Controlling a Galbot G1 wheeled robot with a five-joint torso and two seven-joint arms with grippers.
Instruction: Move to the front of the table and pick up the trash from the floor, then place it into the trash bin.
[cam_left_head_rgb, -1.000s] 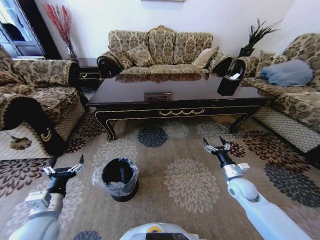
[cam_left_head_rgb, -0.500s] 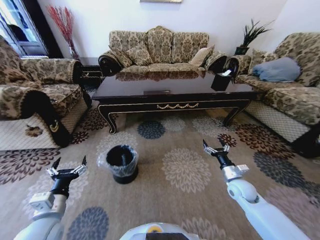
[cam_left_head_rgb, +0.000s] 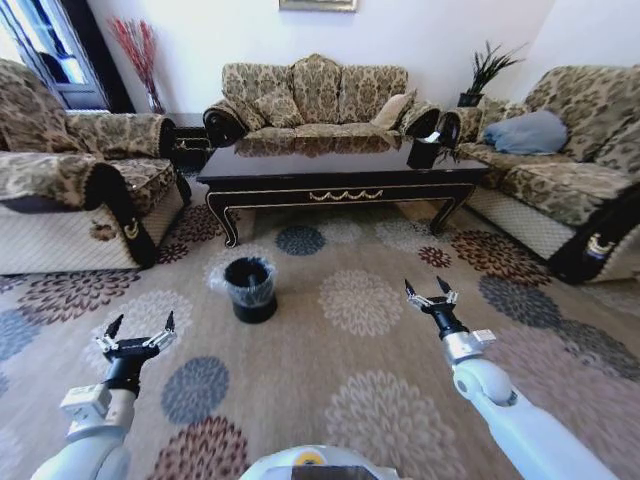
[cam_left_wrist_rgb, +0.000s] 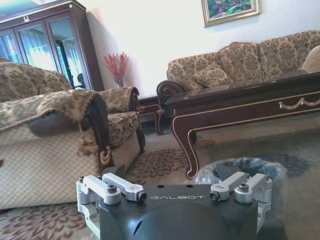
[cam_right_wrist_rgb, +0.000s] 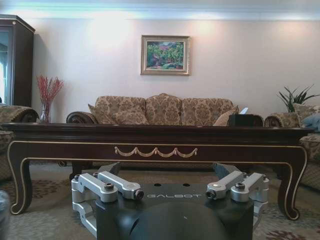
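The long dark table (cam_left_head_rgb: 340, 170) stands ahead in front of the back sofa, and the right wrist view faces its gold-trimmed apron (cam_right_wrist_rgb: 155, 135). The black trash bin (cam_left_head_rgb: 250, 288), lined with a clear bag, sits on the flower-patterned floor (cam_left_head_rgb: 330, 370) between me and the table's left end; the left wrist view shows the bin (cam_left_wrist_rgb: 245, 170) close ahead. My left gripper (cam_left_head_rgb: 140, 328) hangs open low on the left. My right gripper (cam_left_head_rgb: 430, 290) is open over bare carpet on the right. The trash is out of view.
Patterned sofas flank the carpet at left (cam_left_head_rgb: 70, 190), back (cam_left_head_rgb: 315, 100) and right (cam_left_head_rgb: 560, 170). A black tissue box (cam_left_head_rgb: 424, 152) stands on the table's right end. A dark cabinet (cam_left_wrist_rgb: 55, 55) stands at the far left.
The whole head view has pulled back: table, sofas and bin now look smaller and farther off, with more carpet in front. Both arms hold the same pose, fingers still spread.
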